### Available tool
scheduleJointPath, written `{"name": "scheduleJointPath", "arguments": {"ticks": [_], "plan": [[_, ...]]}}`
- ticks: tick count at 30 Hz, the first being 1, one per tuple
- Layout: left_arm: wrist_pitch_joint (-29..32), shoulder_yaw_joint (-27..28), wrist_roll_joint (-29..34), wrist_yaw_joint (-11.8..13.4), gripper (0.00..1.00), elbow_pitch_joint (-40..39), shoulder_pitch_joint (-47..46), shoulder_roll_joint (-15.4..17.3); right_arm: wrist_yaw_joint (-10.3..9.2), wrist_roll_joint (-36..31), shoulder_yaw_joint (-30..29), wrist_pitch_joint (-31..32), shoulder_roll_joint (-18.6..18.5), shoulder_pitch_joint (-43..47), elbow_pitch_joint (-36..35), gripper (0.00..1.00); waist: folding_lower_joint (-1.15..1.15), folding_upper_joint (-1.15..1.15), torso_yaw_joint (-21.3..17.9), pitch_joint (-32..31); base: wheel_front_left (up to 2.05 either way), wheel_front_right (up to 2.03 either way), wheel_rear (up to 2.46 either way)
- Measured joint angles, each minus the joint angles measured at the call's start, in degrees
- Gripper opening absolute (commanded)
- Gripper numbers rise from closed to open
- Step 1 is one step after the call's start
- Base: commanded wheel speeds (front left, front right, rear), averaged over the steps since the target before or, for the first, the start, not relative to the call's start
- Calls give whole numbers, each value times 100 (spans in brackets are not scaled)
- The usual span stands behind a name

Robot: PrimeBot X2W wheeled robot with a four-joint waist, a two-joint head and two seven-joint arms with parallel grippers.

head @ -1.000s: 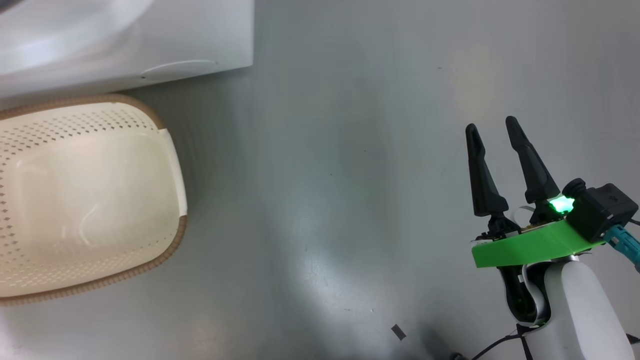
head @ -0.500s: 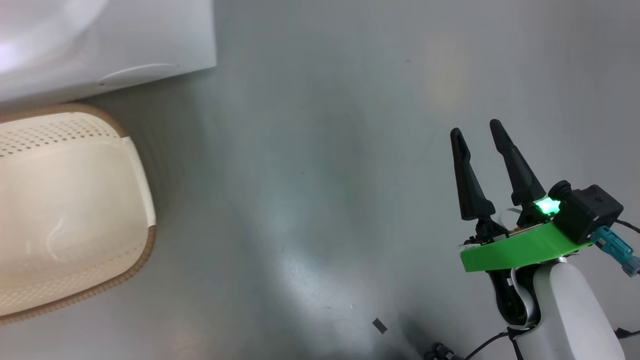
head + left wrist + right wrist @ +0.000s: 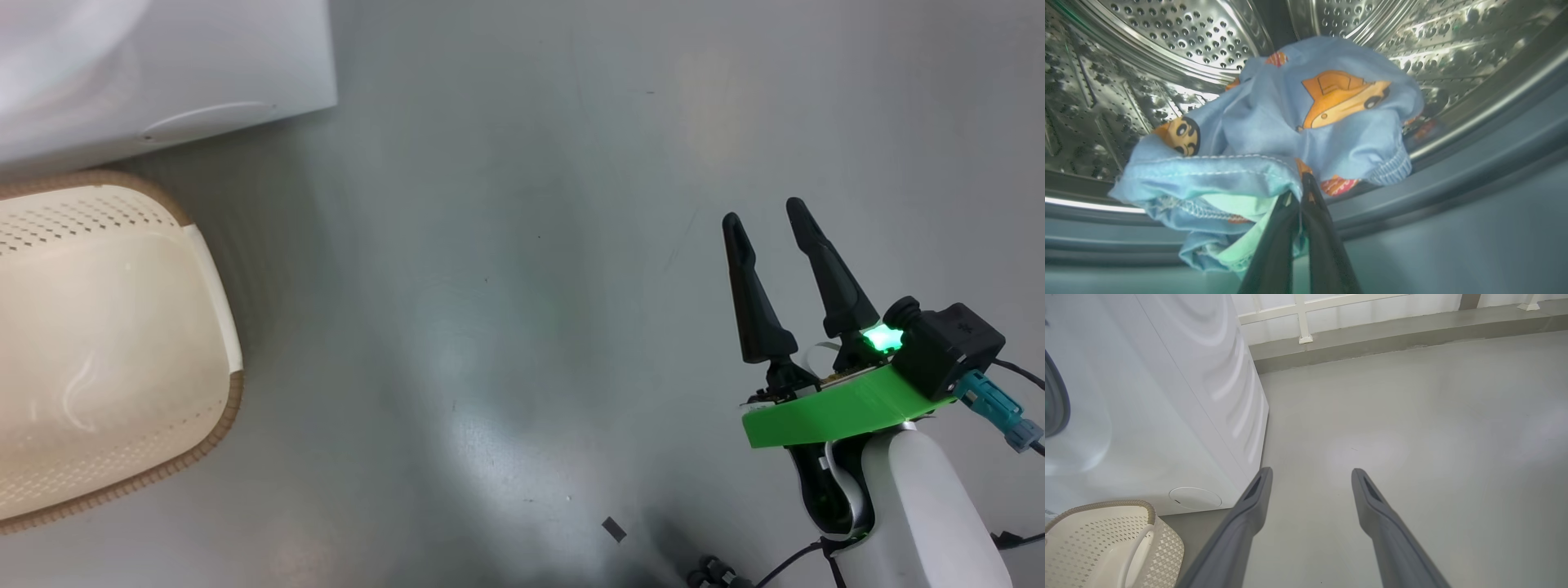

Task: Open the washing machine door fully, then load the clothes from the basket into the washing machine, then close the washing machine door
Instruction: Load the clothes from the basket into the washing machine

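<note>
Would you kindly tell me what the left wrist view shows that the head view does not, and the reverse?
Left wrist view: the left tool shut on the light-blue clothes, with the steel drum behind them. Head view: the basket, no clothes in the part that shows, on the grey floor, and the right tool, open and holding nothing. Shared: the washing machine, its inside in one, its white outer corner in the other.

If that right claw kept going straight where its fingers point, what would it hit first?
Most likely the grey floor: the right gripper, open and empty, aims down at it, beside the washing machine rather than at it. Depth is unclear.
</note>
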Motion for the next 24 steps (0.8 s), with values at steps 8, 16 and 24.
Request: {"name": "scheduleJointPath", "arguments": {"ticks": [8,16,24], "plan": [[298,-133,-23,-46,100,356,-20,-54,0,0,5,0,2,0,11,100,0,0,85,-107,0,0,0],[156,-78,-364,-48,100,420,9,-236,0,0,-62,0,-3,2,19,100,0,0,195,-216,0,0,0],[-22,-78,-829,-48,100,144,403,-403,0,0,-135,0,-51,5,24,100,0,0,349,-366,0,0,0]]}}
